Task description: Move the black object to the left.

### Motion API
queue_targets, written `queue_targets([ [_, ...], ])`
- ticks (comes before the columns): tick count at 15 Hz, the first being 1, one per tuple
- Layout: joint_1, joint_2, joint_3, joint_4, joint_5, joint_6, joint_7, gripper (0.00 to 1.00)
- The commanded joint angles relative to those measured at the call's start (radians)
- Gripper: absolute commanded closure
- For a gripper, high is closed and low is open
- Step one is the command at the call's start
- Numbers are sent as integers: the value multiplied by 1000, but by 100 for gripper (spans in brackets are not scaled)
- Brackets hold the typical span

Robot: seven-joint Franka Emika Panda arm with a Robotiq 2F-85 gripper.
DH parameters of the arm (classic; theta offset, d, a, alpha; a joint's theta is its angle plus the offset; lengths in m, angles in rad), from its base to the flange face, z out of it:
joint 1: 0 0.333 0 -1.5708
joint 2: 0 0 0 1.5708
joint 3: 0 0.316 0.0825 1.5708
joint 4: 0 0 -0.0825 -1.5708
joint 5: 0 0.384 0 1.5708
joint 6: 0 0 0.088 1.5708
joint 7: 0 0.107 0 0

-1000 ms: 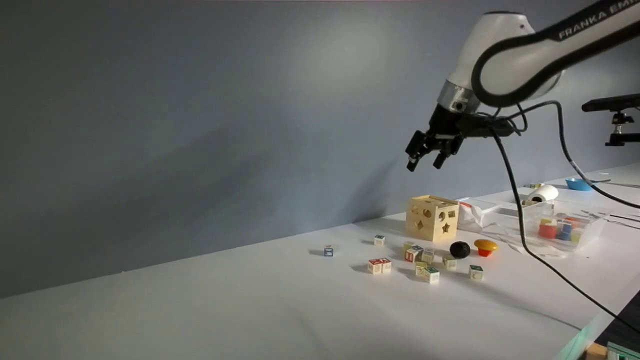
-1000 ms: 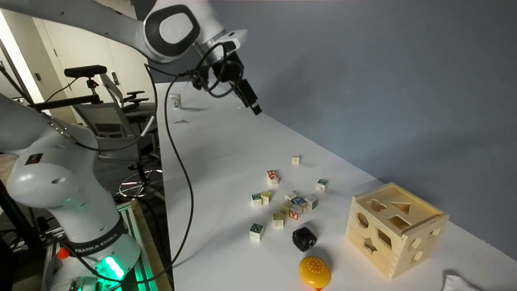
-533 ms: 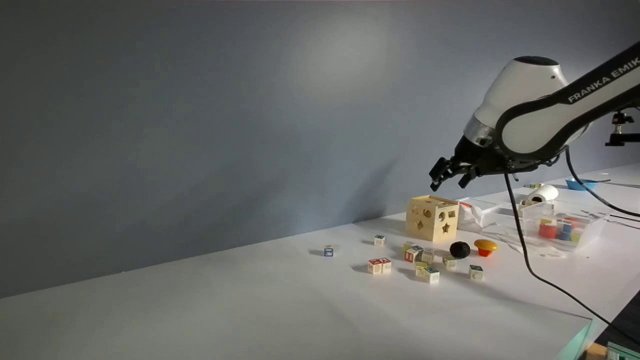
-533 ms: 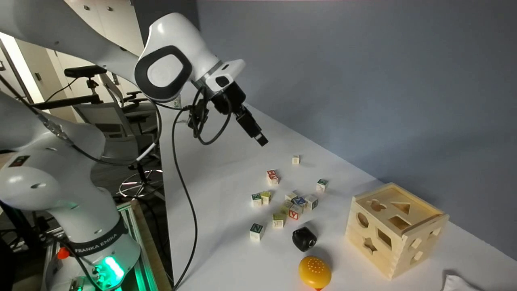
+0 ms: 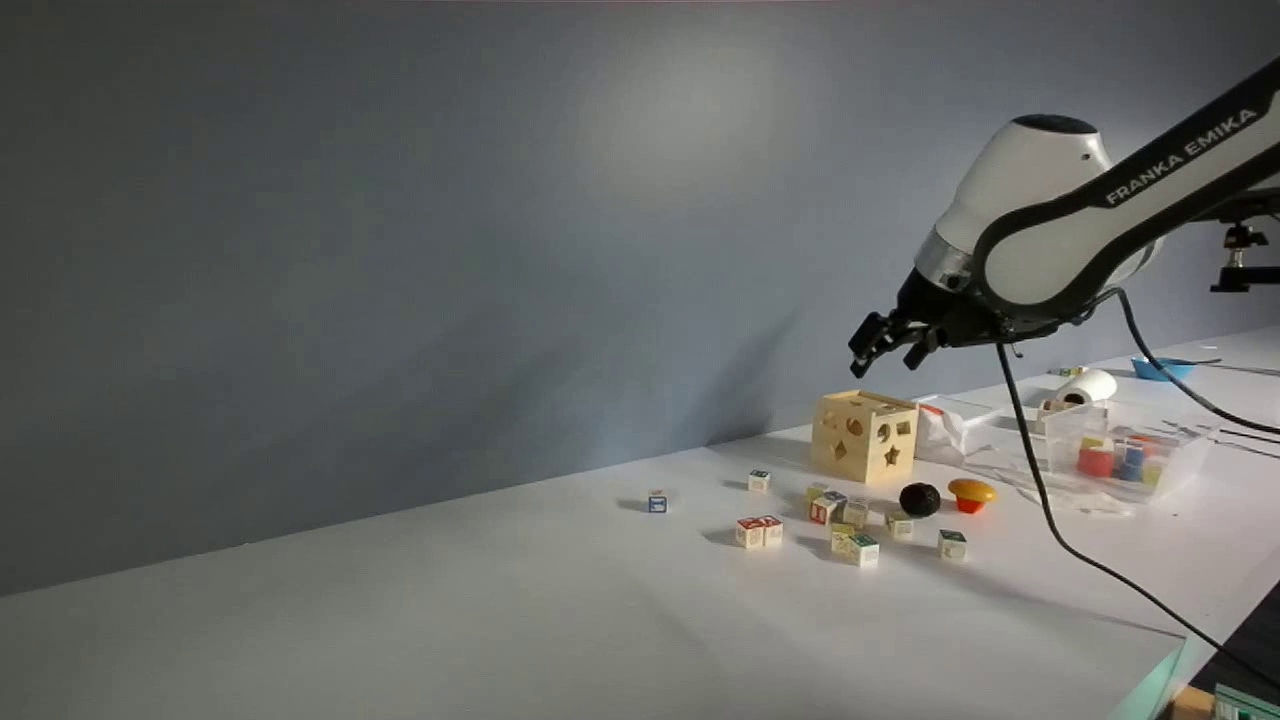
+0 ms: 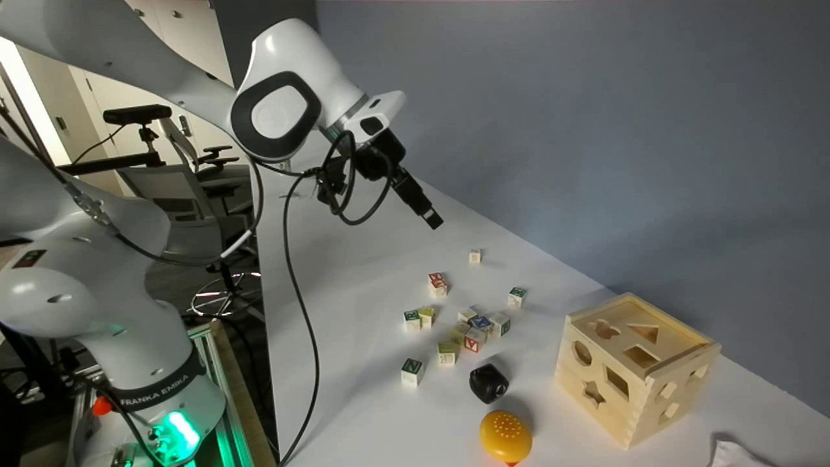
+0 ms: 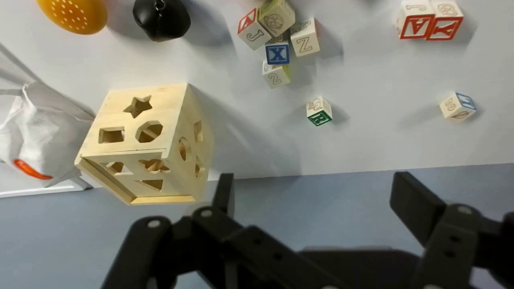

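Note:
The black object is a chunky, roundish black piece resting on the white table. It also shows in an exterior view, between the letter blocks and an orange-yellow piece. In the wrist view the black object is near the top edge, left of the middle. My gripper is in the air, high above the table and well away from the black object. In the wrist view the gripper is open, its fingers wide apart with nothing between them. The gripper points down at a slant.
A wooden shape cube stands near the wall, close to the black object. Several letter blocks lie scattered beside it. The orange-yellow piece is next to it. A clear bin and white bag are behind. The arm's cable hangs down.
My gripper has come down in the last second, then shifted slightly along the wall toward the blocks' far side. The gripper stays open. The black object and blocks have not moved.

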Motion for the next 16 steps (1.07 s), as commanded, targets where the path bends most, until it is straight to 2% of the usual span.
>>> queue_targets([
  [1, -57, 117, -12, 2, -33, 136, -52, 0],
  [5, -170, 263, -11, 3, -56, 328, -111, 0],
  [7, -223, 341, -43, 4, -119, 386, -111, 0],
  [12, -345, 568, -124, 5, -258, 653, -129, 0],
  [13, -362, 600, -133, 5, -261, 662, -124, 0],
  [14, -330, 528, -118, 5, -218, 595, -120, 0],
  [16, -353, 594, -133, 9, -231, 640, -125, 0],
])
